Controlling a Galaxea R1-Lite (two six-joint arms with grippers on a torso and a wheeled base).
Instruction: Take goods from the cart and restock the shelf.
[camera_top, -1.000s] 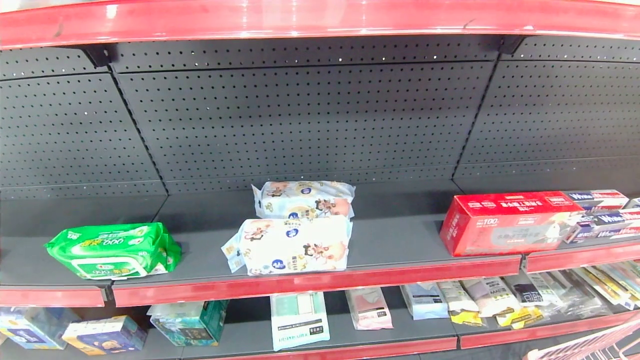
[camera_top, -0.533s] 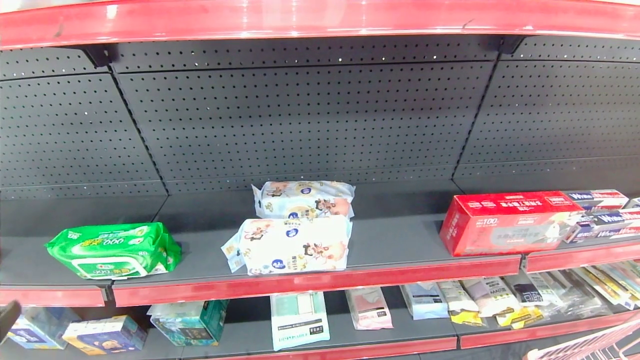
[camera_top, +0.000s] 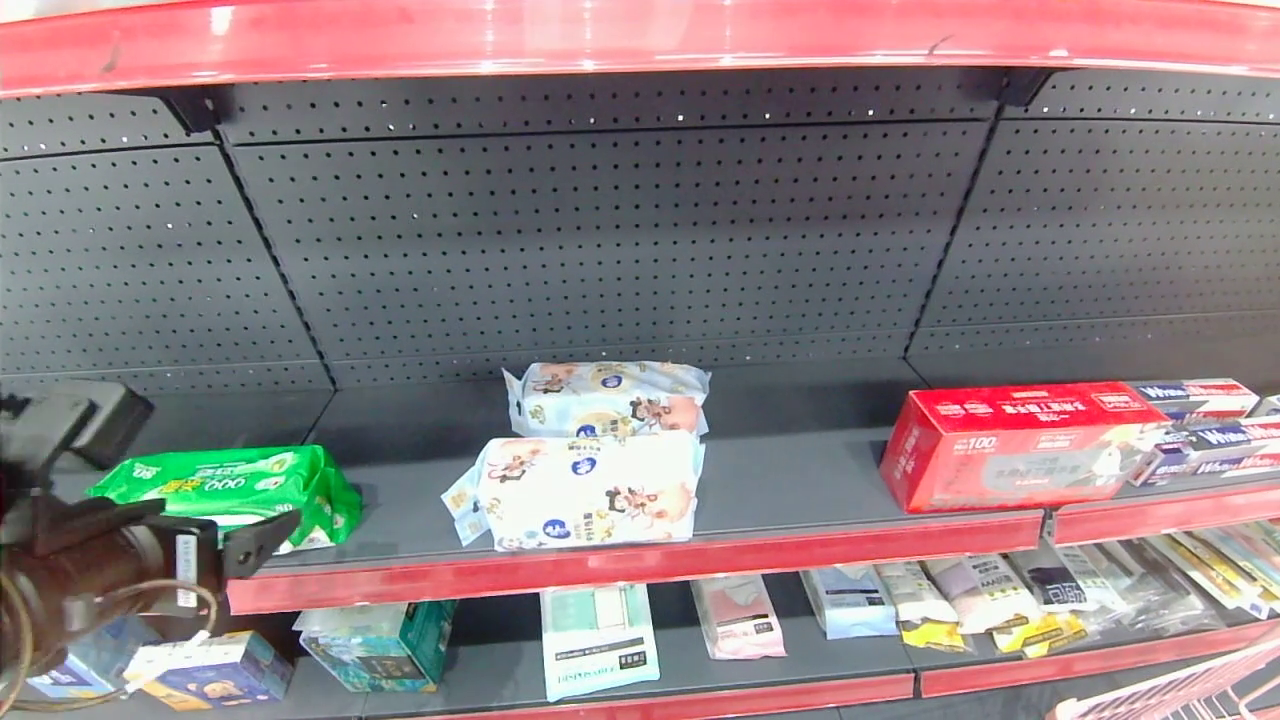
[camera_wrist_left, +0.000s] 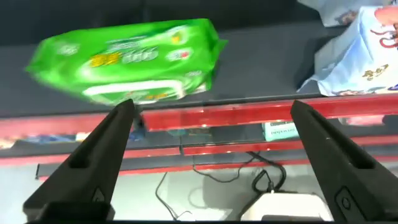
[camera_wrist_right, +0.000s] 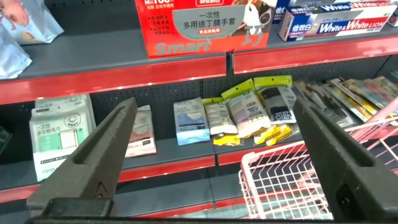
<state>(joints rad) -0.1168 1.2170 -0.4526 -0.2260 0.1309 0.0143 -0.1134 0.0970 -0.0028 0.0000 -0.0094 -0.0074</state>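
Goods already lie on the shelf (camera_top: 800, 470) in the head view. The left pincer (camera_top: 215, 465) hangs just before the green wipes pack (camera_top: 230, 485) and could knock it or catch the red shelf lip (camera_top: 630, 565). Open room lies between packs.

In the left wrist view, that pincer is spread and empty, with the lip close by.

In the right wrist view, the right pincer (camera_wrist_right: 214, 101) is spread and empty near the cart (camera_wrist_right: 280, 180), whose wire rim might snag it.

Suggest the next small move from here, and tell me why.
Likely lower the right hand toward the pink cart basket. That hand is open and empty. The left hand, in front of the green pack, is open and empty too, so nothing is ready to shelve yet.
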